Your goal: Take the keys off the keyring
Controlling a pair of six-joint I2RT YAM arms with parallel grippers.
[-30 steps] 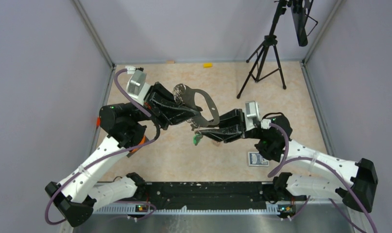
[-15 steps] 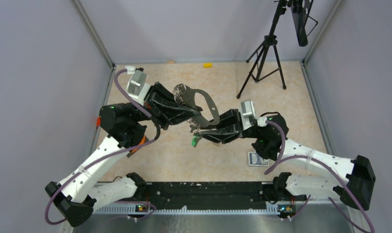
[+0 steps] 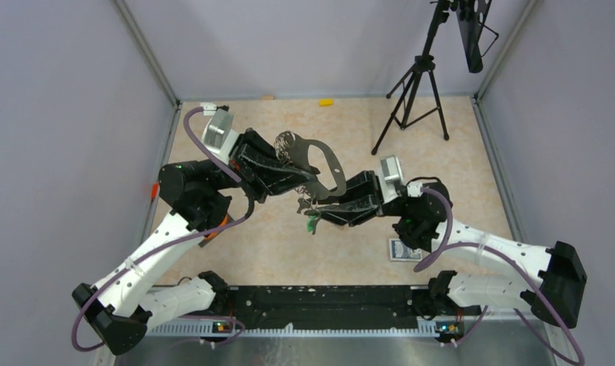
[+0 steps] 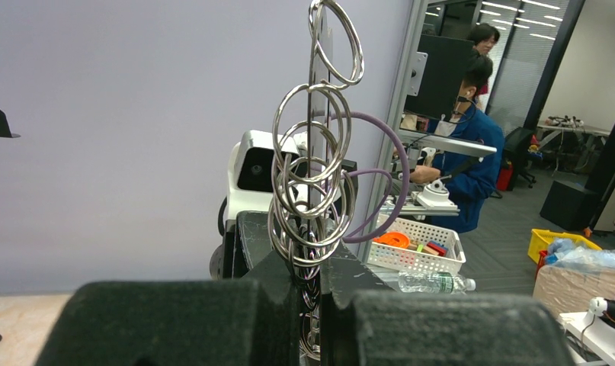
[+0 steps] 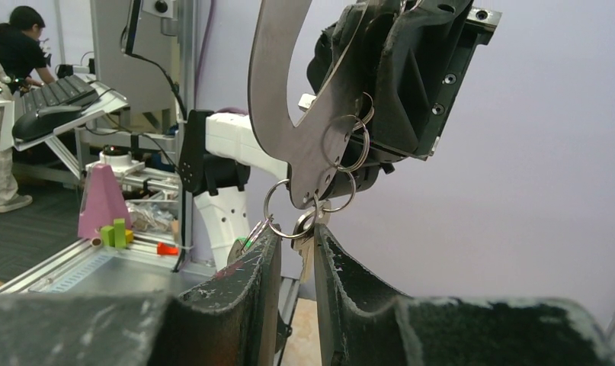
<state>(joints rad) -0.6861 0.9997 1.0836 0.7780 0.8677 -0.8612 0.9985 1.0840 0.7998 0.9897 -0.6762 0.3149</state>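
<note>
The keyring point(image 3: 335, 172), a flat grey D-shaped loop, is held up in the air; in the right wrist view its plate point(image 5: 277, 99) hangs edge-down. My left gripper point(image 3: 287, 166) is shut on its scalloped edge, where several split rings point(image 4: 312, 175) stack above my left gripper point(image 4: 310, 263). My right gripper point(image 3: 318, 207) sits just under the loop's lower tip. In the right wrist view my right gripper point(image 5: 298, 240) has its jaws narrowly apart around a hanging silver key point(image 5: 305, 258). The green-headed key point(image 3: 312, 222) dangles below and shows behind the left finger point(image 5: 245, 245).
A black tripod point(image 3: 411, 91) stands at the back right. A small yellow piece point(image 3: 326, 101) and a brown cube point(image 3: 267, 97) lie by the back wall. A blue patterned card box point(image 3: 405, 249) lies under the right arm. Grey walls enclose the table.
The right gripper has shifted slightly. The green key has swung a little lower and to the right. The left grip is unchanged.
</note>
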